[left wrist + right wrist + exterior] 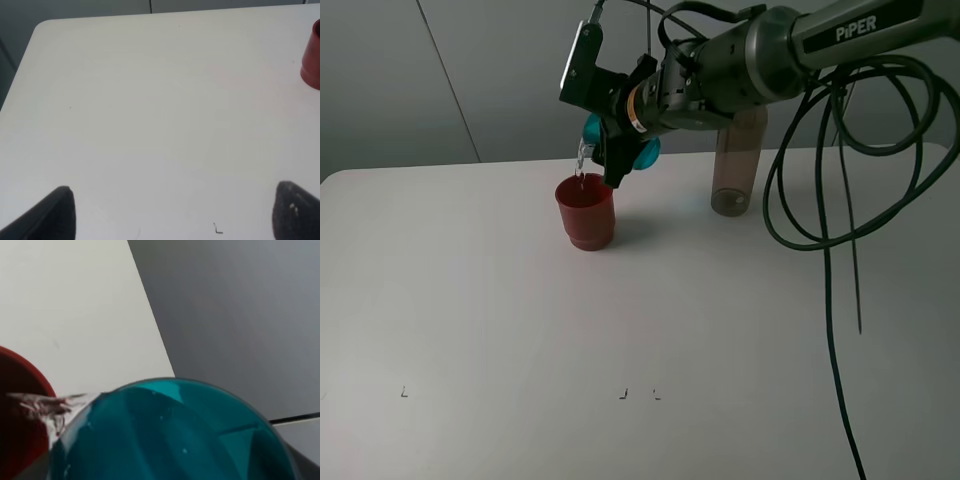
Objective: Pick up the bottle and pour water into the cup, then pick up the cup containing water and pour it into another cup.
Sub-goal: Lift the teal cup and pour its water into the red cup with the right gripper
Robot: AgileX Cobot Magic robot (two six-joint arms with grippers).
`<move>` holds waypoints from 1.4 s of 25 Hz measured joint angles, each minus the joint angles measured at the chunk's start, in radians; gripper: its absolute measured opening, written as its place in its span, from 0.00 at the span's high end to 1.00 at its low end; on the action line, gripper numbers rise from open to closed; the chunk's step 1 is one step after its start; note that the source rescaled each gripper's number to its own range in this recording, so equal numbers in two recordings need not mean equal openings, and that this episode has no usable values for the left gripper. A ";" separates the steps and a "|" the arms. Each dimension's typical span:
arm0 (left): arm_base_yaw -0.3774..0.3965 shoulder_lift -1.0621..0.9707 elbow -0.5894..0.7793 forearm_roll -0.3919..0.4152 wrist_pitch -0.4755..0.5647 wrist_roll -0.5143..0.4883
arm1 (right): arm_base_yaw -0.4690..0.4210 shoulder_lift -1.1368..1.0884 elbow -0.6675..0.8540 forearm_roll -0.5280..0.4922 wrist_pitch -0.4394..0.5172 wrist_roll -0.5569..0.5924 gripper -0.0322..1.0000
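the teal-blue translucent plastic tumbler [647,152] is clamped between the jaws of the right gripper [620,150]. it is raised off the white table [620,330], just above the opaque red plastic cup [587,215]. the tumbler is tipped over: its long axis runs near level, with the mouth toward the left of the high view, over the red cup's opening. a thin stream of water [582,160] falls from its lip into the red cup. the tall smoky grey-brown bottle [737,165] stands upright on the table, right of the red cup and apart from it. the left gripper [174,214] hangs above the table, jaws wide, nothing between them.
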 joint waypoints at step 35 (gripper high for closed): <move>0.000 0.000 0.000 0.000 0.000 0.000 | 0.005 0.000 -0.001 -0.021 0.048 -0.115 0.88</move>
